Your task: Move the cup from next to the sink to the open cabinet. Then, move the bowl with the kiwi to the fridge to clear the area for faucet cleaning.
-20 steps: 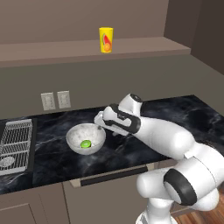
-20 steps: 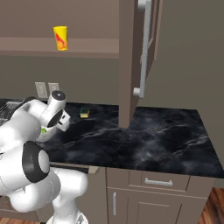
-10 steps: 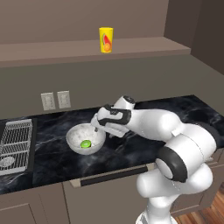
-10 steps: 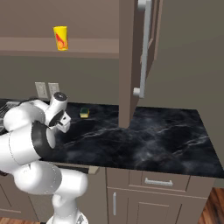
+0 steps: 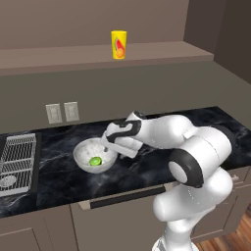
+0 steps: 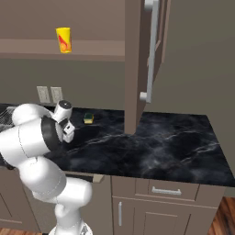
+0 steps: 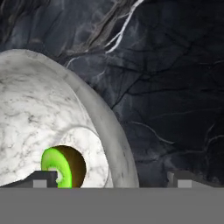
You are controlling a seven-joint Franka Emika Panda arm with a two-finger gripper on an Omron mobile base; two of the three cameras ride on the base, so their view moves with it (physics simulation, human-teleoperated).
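Gripper point(image 5: 104, 145) spread wide, straddling the marble bowl's point(image 5: 83, 148) right rim. Kiwi point(image 7: 59, 166) inside. Yellow cup point(image 5: 118, 44) upright on cabinet shelf point(image 5: 162, 51), red mark, no legible writing

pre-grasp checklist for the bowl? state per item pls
1. Cup stowed on the open cabinet shelf, upright: ok.
2. Kiwi inside the bowl: ok.
3. End effector fingers astride the bowl's rim, one inside, one outside: ok.
4. End effector open: ok.
5. Bowl flat on the counter: ok.
6. Fingers low enough on the rim to close: cannot tell.
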